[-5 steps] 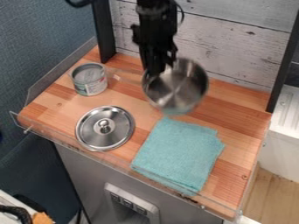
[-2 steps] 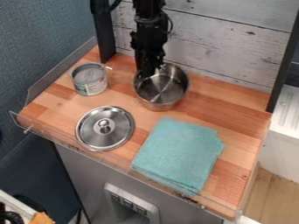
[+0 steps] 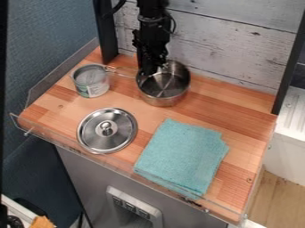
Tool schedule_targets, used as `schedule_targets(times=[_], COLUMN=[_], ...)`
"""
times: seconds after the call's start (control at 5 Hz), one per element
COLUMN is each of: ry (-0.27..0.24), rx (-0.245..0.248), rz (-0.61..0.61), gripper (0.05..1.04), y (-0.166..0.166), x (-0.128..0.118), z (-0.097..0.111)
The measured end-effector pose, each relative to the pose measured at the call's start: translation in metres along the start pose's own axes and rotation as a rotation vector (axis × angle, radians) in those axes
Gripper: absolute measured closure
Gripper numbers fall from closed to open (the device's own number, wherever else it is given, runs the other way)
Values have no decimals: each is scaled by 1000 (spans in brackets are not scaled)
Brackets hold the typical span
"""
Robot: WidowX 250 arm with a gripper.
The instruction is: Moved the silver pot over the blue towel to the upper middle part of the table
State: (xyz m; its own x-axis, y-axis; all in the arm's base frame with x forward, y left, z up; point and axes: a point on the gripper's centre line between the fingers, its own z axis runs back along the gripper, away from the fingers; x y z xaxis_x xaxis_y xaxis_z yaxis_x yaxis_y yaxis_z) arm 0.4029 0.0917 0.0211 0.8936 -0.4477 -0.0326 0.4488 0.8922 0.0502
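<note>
At the pot's upper-left rim, the black gripper [image 3: 150, 71] hangs down, shut on the silver pot [image 3: 166, 93]. The pot is upright with its opening up, at the upper middle of the wooden table, and its thin handle points left toward the can. Part of the pot's rim is hidden behind the gripper. The blue towel [image 3: 182, 156] lies folded and flat at the lower right of the table, below the pot and apart from it.
An open can [image 3: 91, 84] stands at the upper left, by the end of the pot's handle. A silver lid [image 3: 107, 130] with a knob lies left of the towel. A plank wall [image 3: 238, 49] rises behind the table, and a clear guard runs along its left and front edges.
The pot and gripper have moved left from one second ago, and the pot has come down and levelled. Since the latest earlier frame, the pot has shifted slightly toward the back.
</note>
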Motion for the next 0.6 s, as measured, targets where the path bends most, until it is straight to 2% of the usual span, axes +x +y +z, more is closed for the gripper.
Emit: schedule_targets(times=[0.2, 0.4, 0.6], ry=[-22, -85, -110], rx=[-16, -21, -15], rz=[0, 18, 80], gripper=[553, 255, 67], y=[-1, 1, 10], x=[2, 4, -5], z=[2, 35, 56])
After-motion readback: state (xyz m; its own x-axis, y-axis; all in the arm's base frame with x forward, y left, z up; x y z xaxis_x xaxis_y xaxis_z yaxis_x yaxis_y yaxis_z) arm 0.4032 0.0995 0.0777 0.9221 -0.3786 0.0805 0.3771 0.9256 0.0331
